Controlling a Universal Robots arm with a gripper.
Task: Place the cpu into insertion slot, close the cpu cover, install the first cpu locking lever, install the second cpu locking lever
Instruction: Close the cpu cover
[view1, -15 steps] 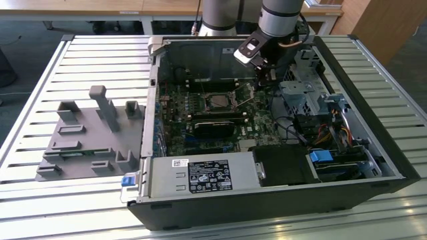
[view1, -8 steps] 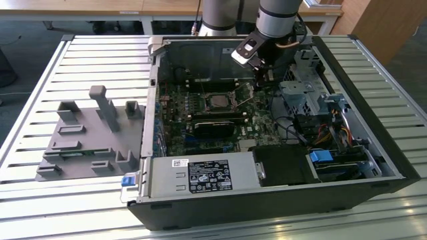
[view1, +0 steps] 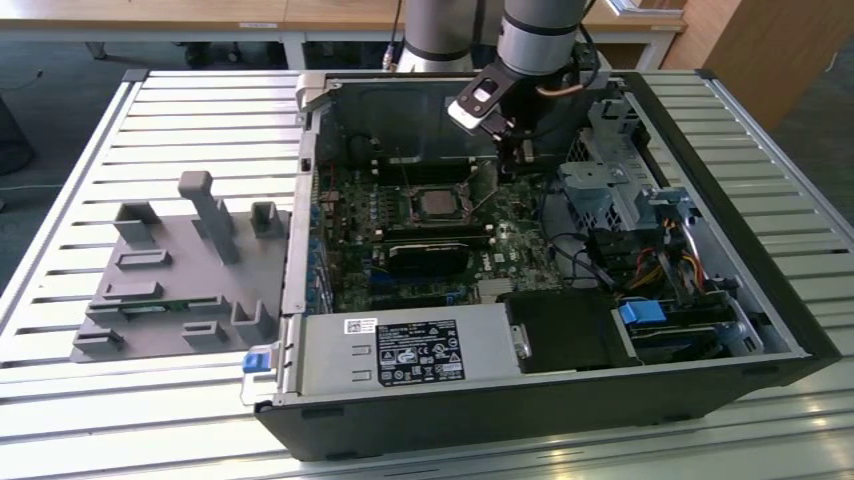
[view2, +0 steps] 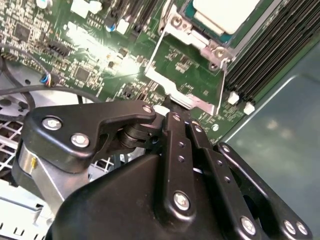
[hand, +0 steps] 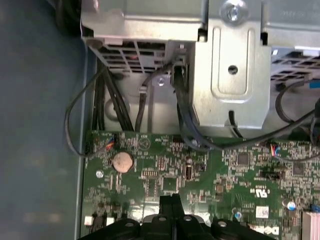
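Metal side up, the cpu (view2: 225, 12) lies flat in the insertion slot (view2: 200, 40), its edges square with the slot's silver rim. Being square, it has no long side to speak of. In the exterior view it shows as a grey square (view1: 438, 205) near the middle of the motherboard (view1: 400, 230).

The cpu cover (view2: 192, 100) is not down on the chip. In the second wrist view the thin silver frame stands swung away from the slot, with green board showing through its cut-out centre. Its free edge points towards the pincer (view2: 175, 114).

The computer case (view1: 747, 330) lies open on its side on the slatted desk (view1: 134, 410). It holds the motherboard, a grey power supply (view1: 400, 350) at the near edge, and a metal drive cage (view1: 607, 195) with cables on the exterior view's right. A grey moulded fixture (view1: 174, 270) sits on the desk at the exterior view's left, outside the case.

The pincer (view1: 514, 150) hangs inside the case, over the board to the right of the slot in the exterior view. Both wrist views show its black fingers (hand: 170, 202) clenched together with no gap. In the second wrist view the tips sit right at the cover's free edge; they do not pinch that edge, but whether they press against it, I cannot tell.
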